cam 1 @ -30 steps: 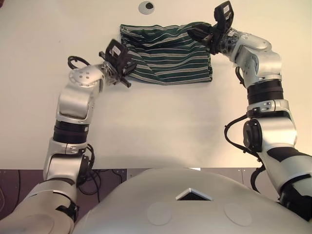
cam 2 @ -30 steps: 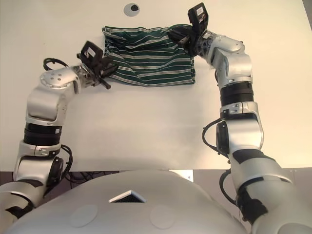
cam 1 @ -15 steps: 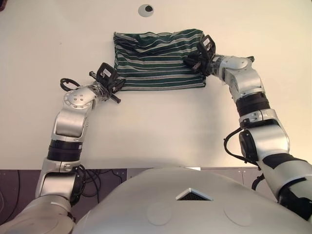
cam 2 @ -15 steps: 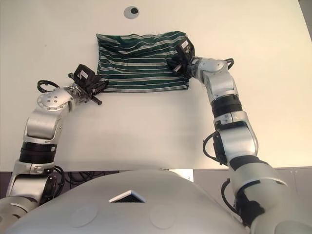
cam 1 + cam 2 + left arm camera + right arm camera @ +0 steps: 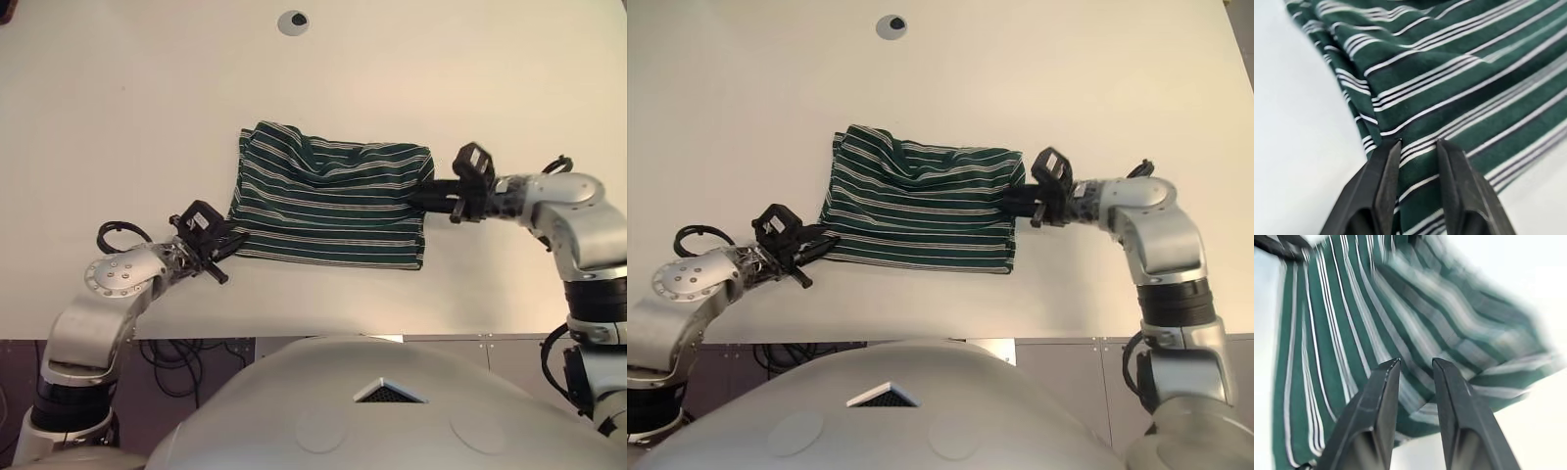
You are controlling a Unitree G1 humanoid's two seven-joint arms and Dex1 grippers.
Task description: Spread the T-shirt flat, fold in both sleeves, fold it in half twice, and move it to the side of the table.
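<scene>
My left gripper (image 5: 1419, 143) sits at the T-shirt's (image 5: 333, 211) 8 o'clock corner, low over the table (image 5: 147, 117). Its two black fingers (image 5: 1382, 176) are drawn almost together, leaving only a narrow slit, and the striped hem lies beneath their tips. My right gripper (image 5: 1416, 362) is at the shirt's 3 o'clock edge, reaching in sideways from the right. Its fingers (image 5: 1378, 401) are just as close together, with the green fabric beneath their tips.

The T-shirt is dark green with thin white stripes, folded into a rough rectangle. It lies between my two grippers, around the middle of the table and somewhat toward the near edge at 6 o'clock. Its near edge lies flat and fairly straight. Its far edge, toward 12 o'clock, is rumpled, with a raised fold at the 11 o'clock corner and a dip in the middle.

A small round grommet (image 5: 293, 20) is set in the tabletop at 12 o'clock, well apart from the shirt.
</scene>
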